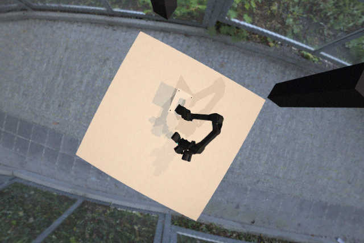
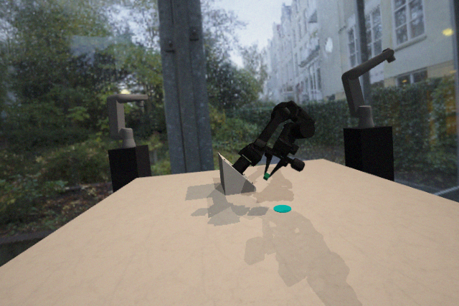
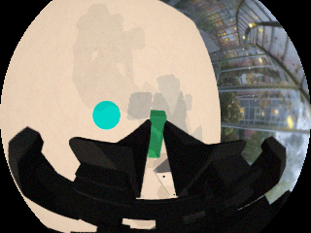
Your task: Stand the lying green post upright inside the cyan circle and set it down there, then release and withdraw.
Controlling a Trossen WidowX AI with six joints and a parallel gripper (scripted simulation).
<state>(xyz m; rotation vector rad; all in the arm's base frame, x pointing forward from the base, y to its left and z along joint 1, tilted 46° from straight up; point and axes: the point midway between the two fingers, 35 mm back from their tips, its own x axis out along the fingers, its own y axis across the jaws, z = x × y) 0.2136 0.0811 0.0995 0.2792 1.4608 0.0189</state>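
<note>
The green post [image 2: 266, 175] [image 3: 156, 136] is pinched between the fingertips of my gripper [image 2: 267, 173] [image 3: 156, 123], which is shut on it. The post hangs above the table, and its exact tilt is hard to tell. The cyan circle [image 2: 282, 208] [image 3: 106, 115] lies flat on the table, nothing standing on it. In the exterior view it is below and to the right of the post; in the wrist view it is left of the post, apart from it. In the top view the arm hides the post and nearly all of the circle.
My arm [image 1: 202, 116] [image 2: 270, 128] rises from a tilted wedge-shaped base [image 2: 235, 180] on the pale table [image 1: 123, 111] [image 2: 129, 251]. Arm shadows fall across the table near the circle. Two black pillars [image 2: 128, 165] [image 2: 370, 150] carrying grey arms stand beyond the table edges.
</note>
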